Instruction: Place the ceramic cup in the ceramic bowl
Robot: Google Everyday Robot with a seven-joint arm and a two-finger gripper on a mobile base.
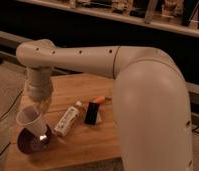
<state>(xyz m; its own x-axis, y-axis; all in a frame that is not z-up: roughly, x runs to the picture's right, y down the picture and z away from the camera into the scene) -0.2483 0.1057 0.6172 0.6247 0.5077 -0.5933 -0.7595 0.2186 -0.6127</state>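
Presently the pincer [39, 106] is closed on the white cup [29, 120] at its rim, tilted just above the dark bowl [28, 146] on the tabletop [88, 145], evidently poised for lowering in

A light-brown wooden table top [93, 145] carried a white plastic bottle with a printed label [67, 120], lying on its side just right of the gripper [37, 107] over the table's left end. Beside the bottle stood a small black block [92, 114], with a small orange object [99, 99] touching its far end.
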